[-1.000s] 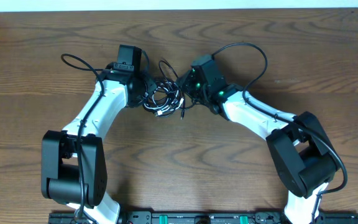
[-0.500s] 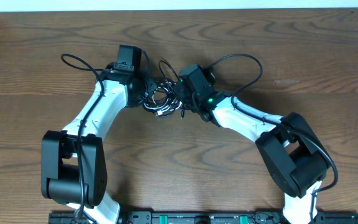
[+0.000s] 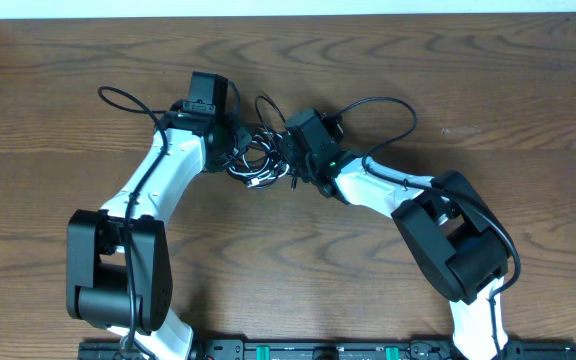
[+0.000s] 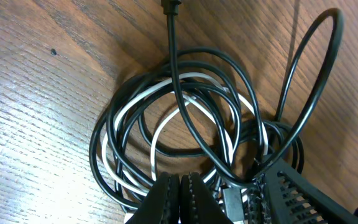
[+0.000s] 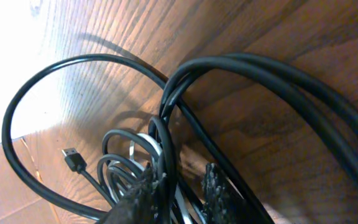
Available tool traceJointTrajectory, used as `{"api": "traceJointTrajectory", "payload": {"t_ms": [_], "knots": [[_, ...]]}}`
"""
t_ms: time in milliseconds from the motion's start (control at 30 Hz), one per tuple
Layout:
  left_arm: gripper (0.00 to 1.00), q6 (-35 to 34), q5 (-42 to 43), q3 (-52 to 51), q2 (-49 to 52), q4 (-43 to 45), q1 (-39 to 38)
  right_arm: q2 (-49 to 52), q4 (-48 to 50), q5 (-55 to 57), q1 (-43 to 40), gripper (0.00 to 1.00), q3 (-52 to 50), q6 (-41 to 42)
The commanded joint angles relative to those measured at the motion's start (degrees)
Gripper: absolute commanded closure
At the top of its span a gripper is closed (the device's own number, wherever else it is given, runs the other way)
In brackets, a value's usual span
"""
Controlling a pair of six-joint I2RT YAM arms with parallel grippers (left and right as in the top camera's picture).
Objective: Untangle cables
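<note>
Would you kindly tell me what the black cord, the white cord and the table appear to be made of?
Black cord: likely rubbery plastic jacket, smooth with a slight sheen. White cord: probably similar plastic, smooth, glossy highlights. Table: wood or wood-look laminate, brown with visible grain.

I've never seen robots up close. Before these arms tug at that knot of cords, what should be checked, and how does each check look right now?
1. Cords separated: not ok. The black cord and white cord loop through each other.
2. Jaws of the left end effector shut: ok, pressed together at the coil's edge.
3. That one really gripping a strand: cannot tell, its tips hide it.
4. Strands inside the right end effector: ok, jaws apart with black strands between them.
5. A loose end to pull: ok, a black plug lies free on the table.
</note>
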Motion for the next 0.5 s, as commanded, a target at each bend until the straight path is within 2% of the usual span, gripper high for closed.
{"api": "traceJointTrajectory", "payload": {"t_ms": [0,67,233,467], "knots": [[0.92,-0.3,-1.0,-0.9,0.7,-0.1,0.1,0.9,-0.2,0.5,0.0,0.86,0.8,-0.8],[0.92,-0.3,-1.0,-0.9,0.7,-0.1,0.1,0.9,-0.2,0.5,-0.1,0.99,0.8,-2.0],[0.92,-0.3,-1.0,-0.9,0.7,-0.1,0.1,0.9,-0.1,-1.0,-1.1,0.99,0.8,-5.1],[0.91,-0.3,-1.0,-0.9,0.7,-0.1,0.1,0.4,1.2,-14.6,-4.6,0.99,0.8,-14.2]]}}
